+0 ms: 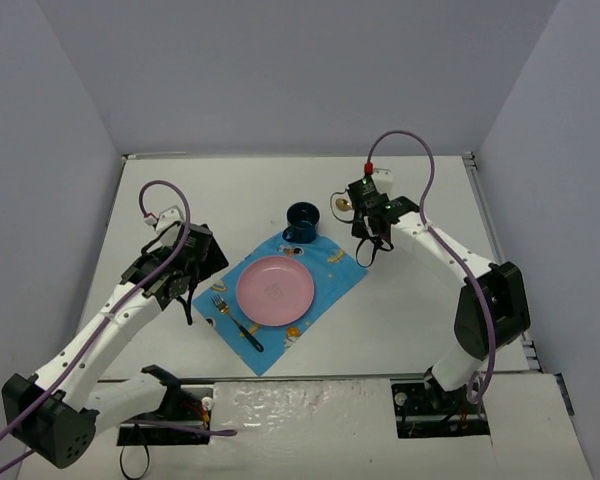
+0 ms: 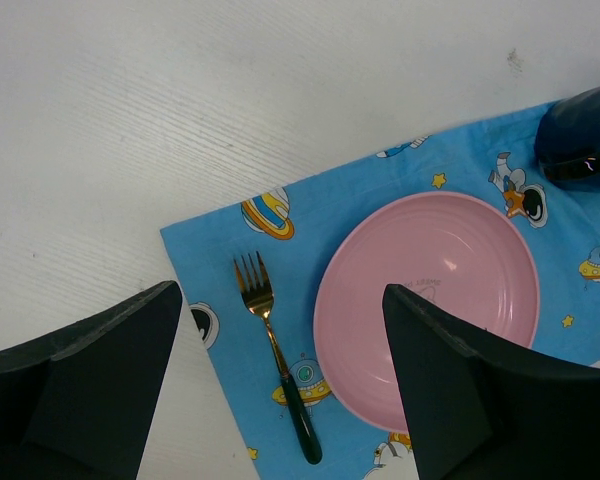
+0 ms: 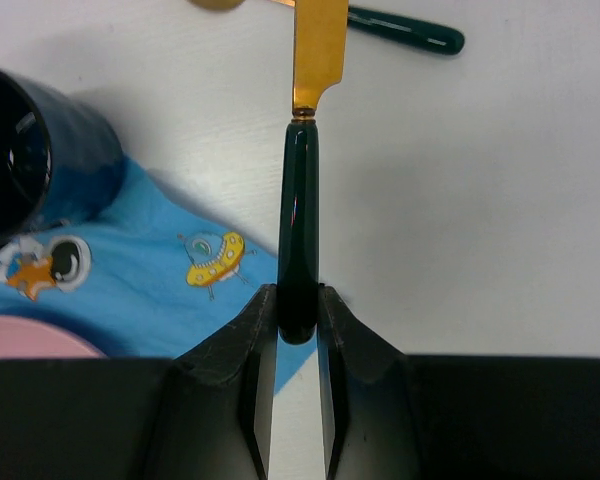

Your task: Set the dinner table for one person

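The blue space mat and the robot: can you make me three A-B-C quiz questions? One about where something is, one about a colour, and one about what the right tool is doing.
1. Where does the fork lie?
A) on the mat beside the plate
B) on the plate
C) in the cup

2. What colour is the plate?
A) white
B) pink
C) yellow

3. What is the right tool doing?
A) open, empty
B) shut on the cup
C) shut on the knife

Answers:
1 A, the fork rests on blue cloth next to the plate.
2 B, the left wrist view shows it pink.
3 C, it pinches the knife's dark green handle.
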